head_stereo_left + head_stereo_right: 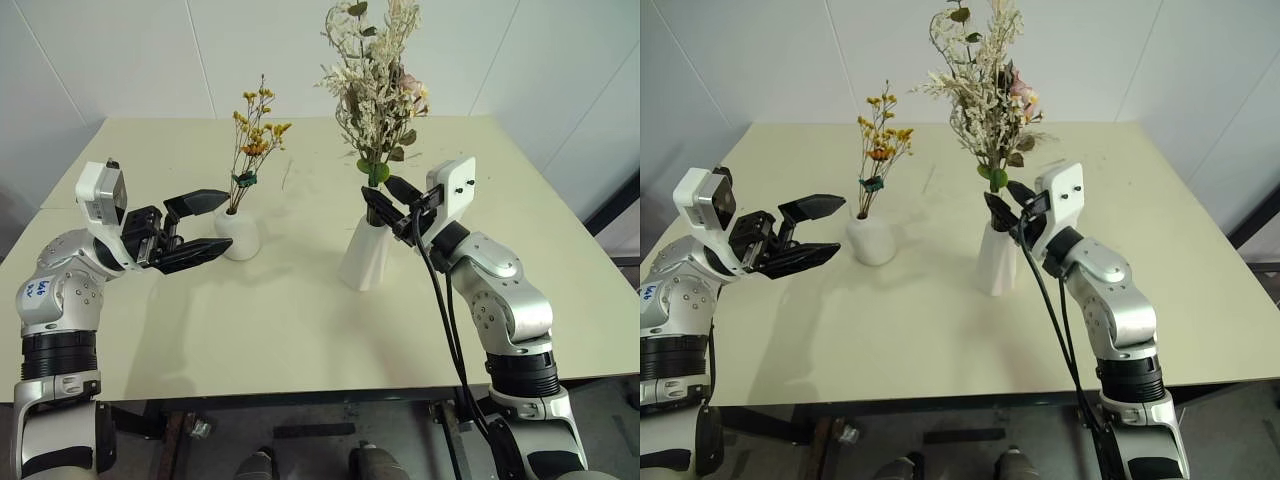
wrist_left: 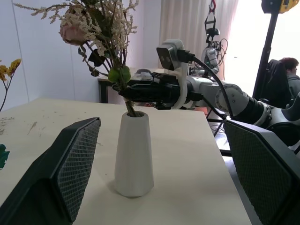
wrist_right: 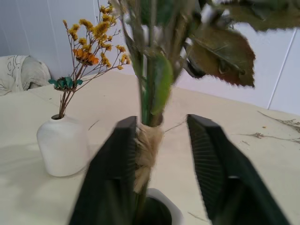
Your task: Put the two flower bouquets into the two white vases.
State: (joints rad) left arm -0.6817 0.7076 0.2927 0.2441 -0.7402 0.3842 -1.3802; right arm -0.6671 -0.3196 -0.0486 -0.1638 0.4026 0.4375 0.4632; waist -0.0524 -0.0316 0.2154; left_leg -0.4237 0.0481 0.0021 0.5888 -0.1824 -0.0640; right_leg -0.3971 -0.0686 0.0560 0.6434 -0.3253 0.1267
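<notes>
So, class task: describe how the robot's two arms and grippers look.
Both arms are silver-grey metal with black ribbed joint bands. Each gripper, left and right, has two black fingers with mesh-textured pads and a white wrist block. Black cables trail down the right arm.

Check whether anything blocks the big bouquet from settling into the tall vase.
Nothing visible does. The big bouquet already has its stems in the mouth of the tall vase, with the right gripper around the stems just above the rim. The small vase stands well aside.
</notes>
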